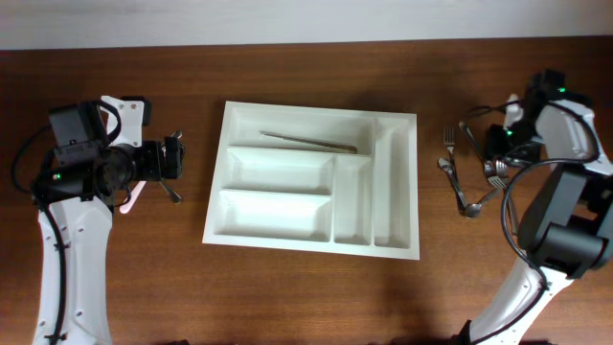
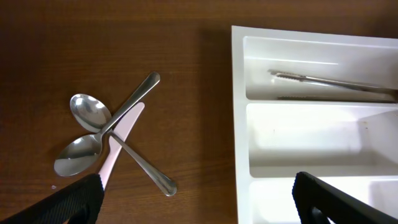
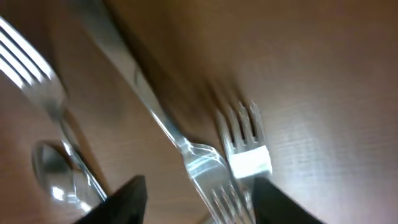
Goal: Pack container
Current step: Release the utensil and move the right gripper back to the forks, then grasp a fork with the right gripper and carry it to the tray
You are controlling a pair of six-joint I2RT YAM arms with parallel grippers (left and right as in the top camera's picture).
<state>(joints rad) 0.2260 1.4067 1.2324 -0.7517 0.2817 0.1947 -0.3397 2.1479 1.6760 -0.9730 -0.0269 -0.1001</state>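
Dark brown wooden worktop (image 1: 306,297), seen from overhead, with a pale strip along its far edge.

Item 1: container (image 1: 278,213), a white cutlery tray, laid flat at the middle of the worktop between the two arms. Five compartments are counted. A thin metal utensil (image 1: 308,143) is laid lengthwise in the long compartment at the far side. The other four compartments are shown bare.

Item 2: two spoons (image 2: 90,112), crossed at the handles, placed on the worktop left of the container and apart from it. A pale pink flat piece (image 2: 121,140) is laid in the crossing.

Item 3: left tool (image 2: 199,211), held left of the container, over the gap between the spoons and the tray's left wall. Its fingers are spread wide and nothing is gripped.

Item 4: heap of forks and spoons (image 1: 458,172), placed right of the container, apart from it.

Item 5: right tool (image 3: 198,186), lowered at that heap. Its fingers are partly spread on either side of a fork (image 3: 205,165). A gap is seen on the left side, though the view is blurred.
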